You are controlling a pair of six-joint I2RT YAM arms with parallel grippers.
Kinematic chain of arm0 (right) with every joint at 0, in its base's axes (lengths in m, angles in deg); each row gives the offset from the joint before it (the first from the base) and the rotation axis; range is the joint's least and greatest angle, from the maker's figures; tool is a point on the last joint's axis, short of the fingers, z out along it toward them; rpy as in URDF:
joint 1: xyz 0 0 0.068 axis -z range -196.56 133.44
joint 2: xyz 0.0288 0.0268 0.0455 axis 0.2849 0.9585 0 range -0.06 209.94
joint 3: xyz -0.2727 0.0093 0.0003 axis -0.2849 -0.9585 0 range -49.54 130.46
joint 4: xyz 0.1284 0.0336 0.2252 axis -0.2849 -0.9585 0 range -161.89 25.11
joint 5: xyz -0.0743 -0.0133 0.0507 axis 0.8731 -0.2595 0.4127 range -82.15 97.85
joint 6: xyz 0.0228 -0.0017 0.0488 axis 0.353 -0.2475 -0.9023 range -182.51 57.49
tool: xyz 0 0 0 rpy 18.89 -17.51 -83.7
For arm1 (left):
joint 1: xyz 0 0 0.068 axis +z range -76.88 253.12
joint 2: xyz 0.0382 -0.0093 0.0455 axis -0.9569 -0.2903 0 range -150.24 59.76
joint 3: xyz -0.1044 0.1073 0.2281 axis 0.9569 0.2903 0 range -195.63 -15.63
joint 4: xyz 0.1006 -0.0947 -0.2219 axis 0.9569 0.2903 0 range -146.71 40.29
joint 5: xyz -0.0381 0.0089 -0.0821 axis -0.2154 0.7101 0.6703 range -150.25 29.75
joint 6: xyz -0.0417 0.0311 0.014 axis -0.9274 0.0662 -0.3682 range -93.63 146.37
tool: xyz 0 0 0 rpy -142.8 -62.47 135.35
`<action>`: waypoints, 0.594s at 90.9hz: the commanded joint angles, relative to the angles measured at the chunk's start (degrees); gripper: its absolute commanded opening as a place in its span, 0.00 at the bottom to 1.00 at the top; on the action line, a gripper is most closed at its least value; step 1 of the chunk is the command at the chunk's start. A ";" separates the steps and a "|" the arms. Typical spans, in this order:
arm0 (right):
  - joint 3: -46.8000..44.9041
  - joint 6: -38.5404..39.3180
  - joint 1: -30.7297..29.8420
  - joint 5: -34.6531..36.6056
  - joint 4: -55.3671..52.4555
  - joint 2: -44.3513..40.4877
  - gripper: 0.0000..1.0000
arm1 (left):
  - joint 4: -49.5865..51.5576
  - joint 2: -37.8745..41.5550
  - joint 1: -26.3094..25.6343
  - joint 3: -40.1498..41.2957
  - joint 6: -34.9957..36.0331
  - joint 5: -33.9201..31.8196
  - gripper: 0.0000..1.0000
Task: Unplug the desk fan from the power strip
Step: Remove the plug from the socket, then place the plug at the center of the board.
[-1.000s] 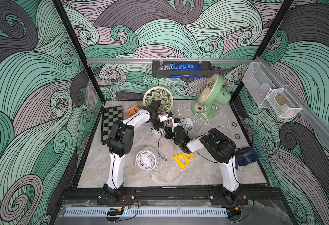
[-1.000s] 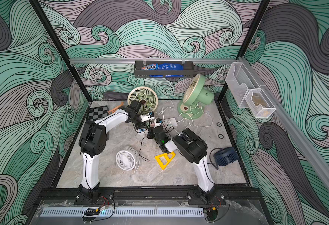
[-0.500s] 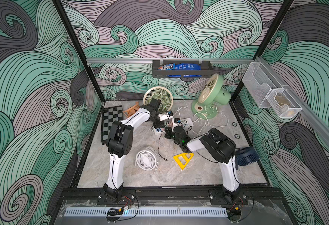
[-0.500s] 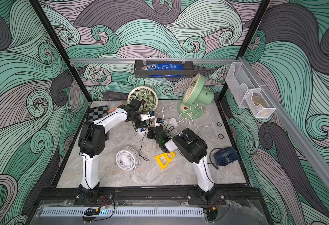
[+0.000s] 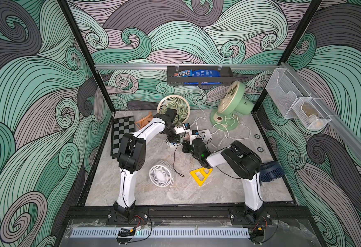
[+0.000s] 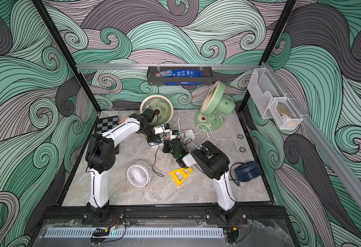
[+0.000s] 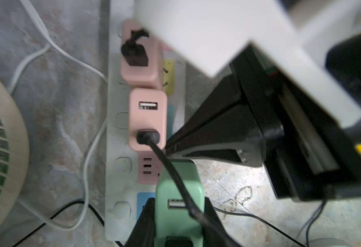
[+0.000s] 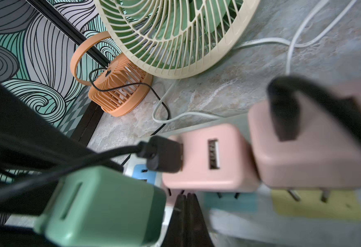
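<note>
The white power strip (image 7: pixel 115 149) lies on the marble floor, also seen as the power strip (image 5: pixel 205 134) in a top view. My left gripper (image 7: pixel 178 203) is shut on a green USB plug block (image 7: pixel 178 188), which is clear of the strip's blue socket (image 7: pixel 142 200); its prongs are hidden. A black cord runs from the block. I cannot tell which desk fan it leads to. My right gripper (image 8: pixel 185 195) is shut and empty, its tips pressed on the strip beside a pink plug block (image 8: pixel 209 158). A second pink block (image 8: pixel 312 145) stands over the yellow socket.
A cream-and-green fan (image 5: pixel 173 108) and an orange fan (image 8: pixel 119 89) stand just behind the strip, a mint fan (image 5: pixel 233 102) at the back right. A white fan (image 5: pixel 160 176), a yellow triangle (image 5: pixel 201 174), a navy fan (image 5: pixel 270 170) and a chessboard (image 5: pixel 123 133) lie around. Loose cords cross the floor.
</note>
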State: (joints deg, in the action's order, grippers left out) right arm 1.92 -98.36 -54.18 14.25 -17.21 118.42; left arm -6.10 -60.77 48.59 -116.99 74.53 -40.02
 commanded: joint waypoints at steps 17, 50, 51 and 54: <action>-4.37 3.88 5.40 -13.80 -0.02 -9.85 0.00 | 13.74 0.76 -0.15 -1.03 5.46 8.98 0.00; -3.74 11.62 7.92 -24.78 -10.48 -16.35 0.07 | 18.54 -4.01 0.01 -4.64 7.19 8.79 0.00; -3.69 11.70 7.92 -24.99 -10.89 -16.48 0.07 | 18.37 -4.01 0.01 -4.59 7.03 8.69 0.00; -3.37 11.76 7.92 -25.25 -12.06 -16.76 0.07 | 17.56 -4.04 0.01 -4.56 6.56 8.42 0.00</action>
State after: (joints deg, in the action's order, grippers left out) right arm -2.45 -89.82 -46.20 -7.15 -24.51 103.30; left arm 9.29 -63.22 48.61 -119.99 80.89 -32.57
